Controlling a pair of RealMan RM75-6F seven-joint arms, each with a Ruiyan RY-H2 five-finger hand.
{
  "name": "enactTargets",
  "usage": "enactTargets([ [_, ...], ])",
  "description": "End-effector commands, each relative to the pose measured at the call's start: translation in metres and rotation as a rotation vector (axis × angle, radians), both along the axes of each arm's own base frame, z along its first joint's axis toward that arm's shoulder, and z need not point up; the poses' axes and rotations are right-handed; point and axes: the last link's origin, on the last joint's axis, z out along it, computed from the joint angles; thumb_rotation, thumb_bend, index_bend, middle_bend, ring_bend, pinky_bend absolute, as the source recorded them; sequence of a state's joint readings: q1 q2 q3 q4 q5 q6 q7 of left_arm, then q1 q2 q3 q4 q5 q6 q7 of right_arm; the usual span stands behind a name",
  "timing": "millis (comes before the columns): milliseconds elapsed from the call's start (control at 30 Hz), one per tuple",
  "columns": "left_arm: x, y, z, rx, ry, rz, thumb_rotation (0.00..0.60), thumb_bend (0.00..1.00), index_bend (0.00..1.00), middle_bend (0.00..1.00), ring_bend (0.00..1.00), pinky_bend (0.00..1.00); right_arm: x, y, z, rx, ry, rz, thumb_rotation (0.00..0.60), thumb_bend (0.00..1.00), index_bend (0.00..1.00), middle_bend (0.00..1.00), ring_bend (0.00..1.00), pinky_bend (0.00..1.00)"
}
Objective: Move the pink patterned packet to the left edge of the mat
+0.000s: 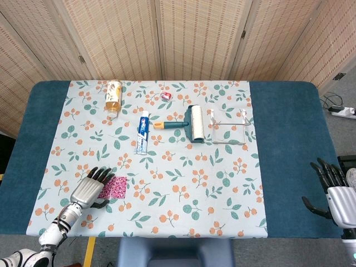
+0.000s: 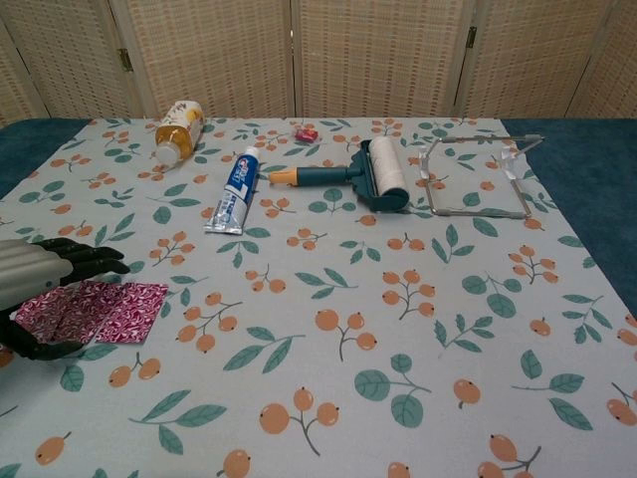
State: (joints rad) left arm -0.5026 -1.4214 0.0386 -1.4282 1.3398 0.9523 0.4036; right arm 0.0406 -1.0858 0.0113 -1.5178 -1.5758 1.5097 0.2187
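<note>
The pink patterned packet point(image 1: 117, 187) point(image 2: 105, 310) lies flat on the floral mat point(image 1: 183, 211) point(image 2: 398, 299), near its front left part. My left hand point(image 1: 89, 189) point(image 2: 40, 274) sits over the packet's left end. Its fingers stretch along the packet's far edge and its thumb curls at the near edge. The packet looks flat on the mat and not lifted. My right hand point(image 1: 334, 192) hangs over the blue cloth at the table's front right, fingers apart and holding nothing; the chest view does not show it.
At the back of the mat lie a tipped bottle point(image 1: 113, 95) point(image 2: 177, 129), a toothpaste tube point(image 1: 143, 132) point(image 2: 234, 189), a lint roller point(image 1: 189, 123) point(image 2: 363, 174), a wire rack point(image 1: 229, 128) point(image 2: 478, 179) and a small red sweet point(image 1: 167, 95) point(image 2: 307, 132).
</note>
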Motion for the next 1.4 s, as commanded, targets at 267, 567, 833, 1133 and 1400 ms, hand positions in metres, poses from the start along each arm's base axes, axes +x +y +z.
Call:
enactTargets([
  [267, -0.003, 0.011, -0.001, 0.021, 0.029, 0.012, 0.404, 0.36, 0.04, 0.00, 0.00, 0.00, -0.002, 0.001, 0.000, -0.002, 0.000, -0.008, 0.534, 0.34, 0.00, 0.00, 0.00, 0.00],
  [567, -0.004, 0.025, 0.000, 0.043, 0.051, 0.037, 0.408, 0.36, 0.04, 0.00, 0.00, 0.00, -0.003, 0.001, 0.000, -0.002, 0.001, -0.012, 0.535, 0.34, 0.00, 0.00, 0.00, 0.00],
  [833, -0.002, 0.040, 0.001, 0.065, 0.061, 0.050, 0.411, 0.36, 0.04, 0.00, 0.00, 0.00, -0.004, 0.002, 0.001, -0.003, 0.000, -0.016, 0.536, 0.34, 0.00, 0.00, 0.00, 0.00],
  [1133, -0.002, 0.053, 0.006, 0.093, 0.063, 0.077, 0.417, 0.36, 0.04, 0.00, 0.00, 0.00, -0.004, 0.002, 0.001, -0.007, -0.001, -0.017, 0.536, 0.34, 0.00, 0.00, 0.00, 0.00],
  [1400, 0.000, 0.029, 0.023, 0.041, 0.014, 0.107, 0.455, 0.36, 0.13, 0.00, 0.00, 0.00, -0.005, 0.002, 0.001, -0.004, -0.004, -0.014, 0.536, 0.34, 0.00, 0.00, 0.00, 0.00],
])
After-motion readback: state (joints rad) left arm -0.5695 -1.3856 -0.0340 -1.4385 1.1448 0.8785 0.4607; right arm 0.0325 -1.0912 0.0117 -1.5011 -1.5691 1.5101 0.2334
